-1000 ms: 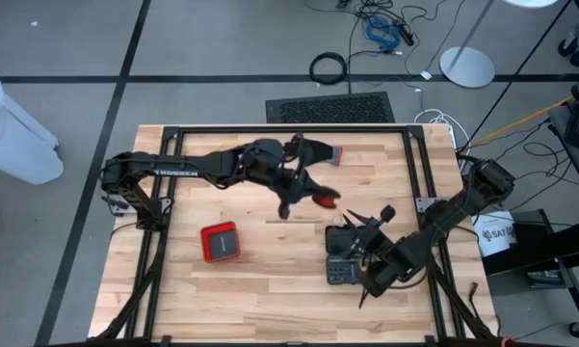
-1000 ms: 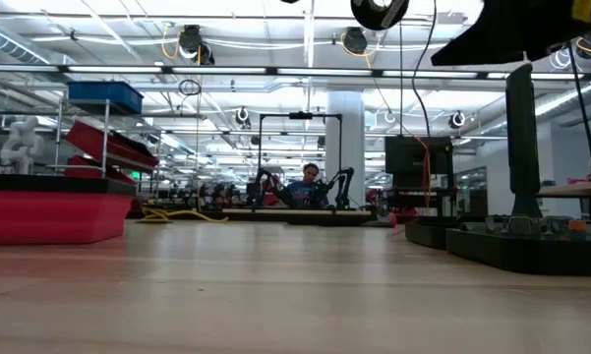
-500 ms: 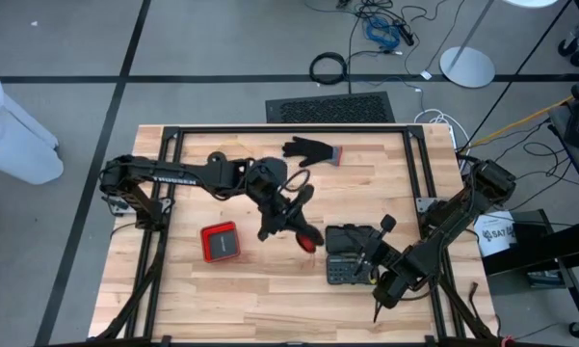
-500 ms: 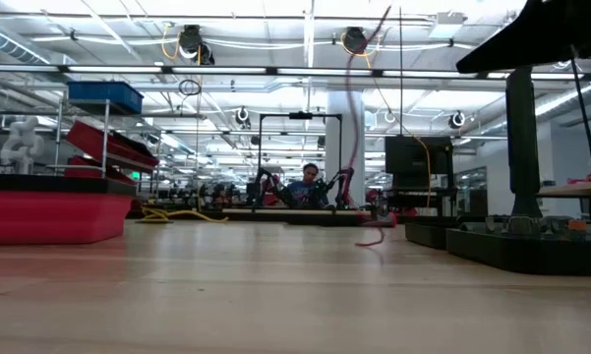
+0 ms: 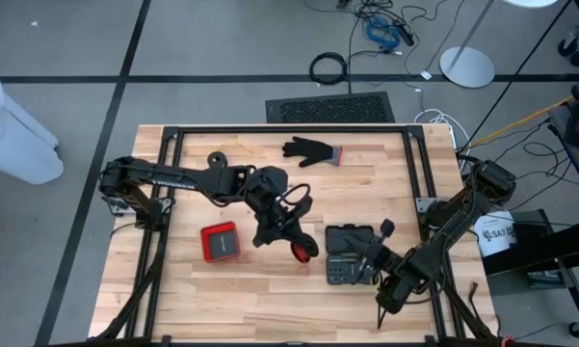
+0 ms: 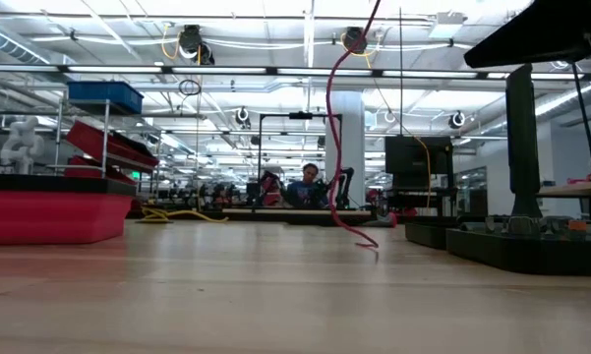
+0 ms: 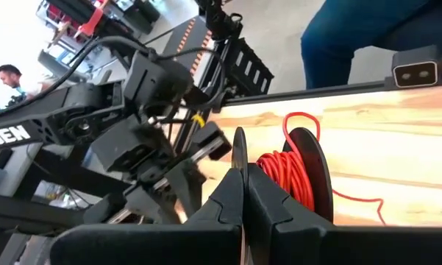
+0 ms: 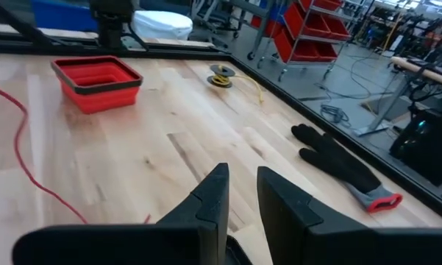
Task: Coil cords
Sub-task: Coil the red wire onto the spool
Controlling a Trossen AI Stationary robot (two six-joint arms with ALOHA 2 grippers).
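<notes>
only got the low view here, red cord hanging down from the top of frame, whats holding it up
Observer: The left gripper, jaws shut on the black flange of a spool wound with the red cord.
Operator: where over the table is that
Observer: Near the middle, between the red container and the black case.
Operator: right arm doing anything
Observer: The right gripper hangs by the black case, jaws open and empty.
</notes>
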